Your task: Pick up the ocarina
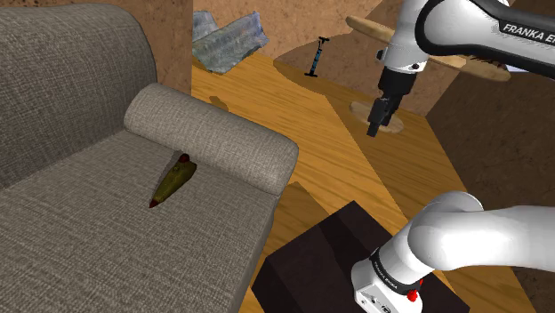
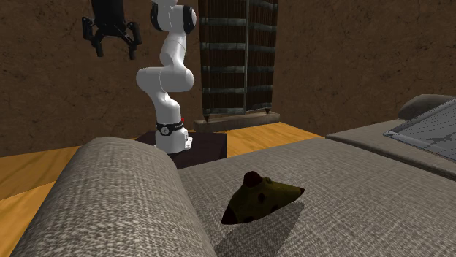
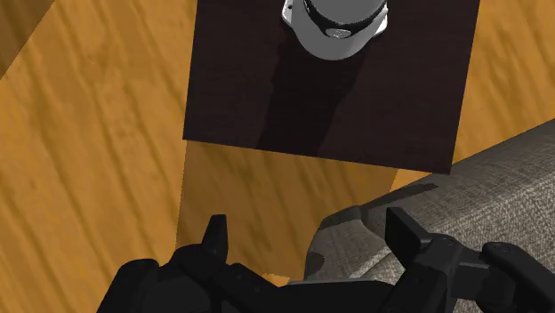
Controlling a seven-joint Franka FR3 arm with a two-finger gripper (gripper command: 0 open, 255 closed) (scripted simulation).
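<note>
The ocarina (image 1: 172,180) is an olive-green, tapered piece with dark holes and a reddish tip. It lies on the grey sofa seat (image 1: 98,240) just below the round armrest (image 1: 209,138). In the second exterior view the ocarina (image 2: 260,198) rests on the seat beside the armrest (image 2: 117,197). My black gripper (image 1: 381,117) hangs high over the wooden floor, far to the right of the ocarina in the shoulder view. Its fingers (image 2: 94,41) stand apart with nothing between them. In the wrist view the gripper (image 3: 311,233) hovers open above the floor and the sofa's corner (image 3: 498,178).
The dark stand (image 3: 329,80) carries the arm's base (image 2: 169,135). A tall slatted cabinet (image 2: 238,58) stands behind the arm. A small dark pump-like object (image 1: 314,60) stands on the wooden floor (image 1: 338,169), with a grey-blue slab (image 1: 228,40) leaning near the wall.
</note>
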